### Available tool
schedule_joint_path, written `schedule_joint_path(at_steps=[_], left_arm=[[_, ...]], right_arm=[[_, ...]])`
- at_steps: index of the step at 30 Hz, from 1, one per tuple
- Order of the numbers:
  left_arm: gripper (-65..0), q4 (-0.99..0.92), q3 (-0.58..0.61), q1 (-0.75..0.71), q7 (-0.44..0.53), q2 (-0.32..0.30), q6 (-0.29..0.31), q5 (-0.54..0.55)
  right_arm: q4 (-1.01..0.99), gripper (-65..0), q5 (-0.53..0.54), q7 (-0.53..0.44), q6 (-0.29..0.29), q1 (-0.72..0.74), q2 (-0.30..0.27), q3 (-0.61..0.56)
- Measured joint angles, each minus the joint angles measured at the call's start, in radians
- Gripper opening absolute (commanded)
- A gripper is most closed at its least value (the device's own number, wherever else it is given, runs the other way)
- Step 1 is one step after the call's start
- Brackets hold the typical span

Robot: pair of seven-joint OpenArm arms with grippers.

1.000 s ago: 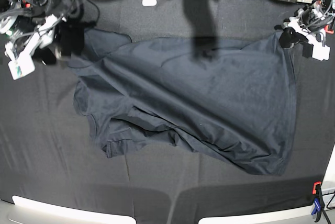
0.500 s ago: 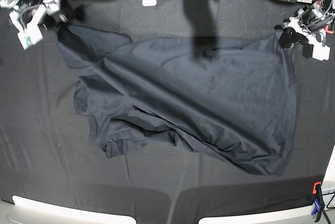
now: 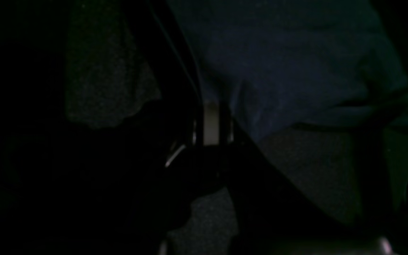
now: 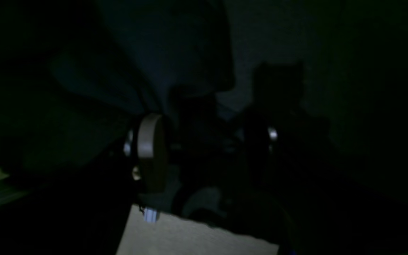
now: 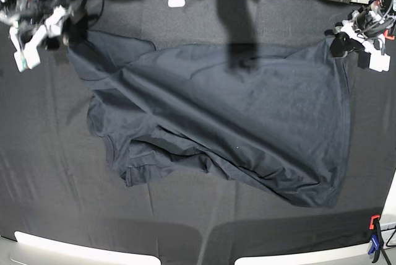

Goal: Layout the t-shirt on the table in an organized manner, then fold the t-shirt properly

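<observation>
left fingers (image 5: 339,44): clenched on t-shirt (image 5: 235,122) corner | right fingers (image 5: 59,26): spread wide, hold nothing, shirt edge just beside them | t-shirt: lies wrinkled on worktop (image 5: 49,172)

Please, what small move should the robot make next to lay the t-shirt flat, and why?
Probably the open right gripper should close on the shirt corner beside it. The left gripper is shut on the opposite top corner of the t-shirt, but that edge lies slack. The lower part near the camera lies bunched in folds on the table, so a second grip is needed to spread it.
</observation>
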State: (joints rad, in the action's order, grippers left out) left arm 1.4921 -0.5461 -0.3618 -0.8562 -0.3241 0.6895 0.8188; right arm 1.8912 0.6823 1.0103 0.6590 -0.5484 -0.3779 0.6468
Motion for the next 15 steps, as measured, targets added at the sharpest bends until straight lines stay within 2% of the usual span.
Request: schedule_joint_path(at_steps=[3, 9, 11, 14, 15], left_arm=[[-65.0, 0.000, 0.000, 0.000, 0.000, 0.000, 0.000, 0.000], [-65.0, 0.000, 0.000, 0.000, 0.000, 0.000, 0.000, 0.000], [-65.0, 0.000, 0.000, 0.000, 0.000, 0.000, 0.000, 0.000], [-65.0, 0.000, 0.000, 0.000, 0.000, 0.000, 0.000, 0.000], [-65.0, 0.000, 0.000, 0.000, 0.000, 0.000, 0.000, 0.000]], right_arm=[[-0.001, -32.3, -0.002, 0.011, 0.006, 0.005, -0.002, -0.084], [-0.001, -32.9, -0.085, 0.012, -0.004, 0.005, 0.001, -0.259], [-0.002, -40.3, -0.104, 0.011, -0.017, 0.005, 0.001, -0.290], [-0.002, -61.8, -0.107, 0.010, -0.023, 0.005, 0.001, -0.300], [-0.002, -65.0, -0.109, 0.005, -0.023, 0.005, 0.000, -0.300]])
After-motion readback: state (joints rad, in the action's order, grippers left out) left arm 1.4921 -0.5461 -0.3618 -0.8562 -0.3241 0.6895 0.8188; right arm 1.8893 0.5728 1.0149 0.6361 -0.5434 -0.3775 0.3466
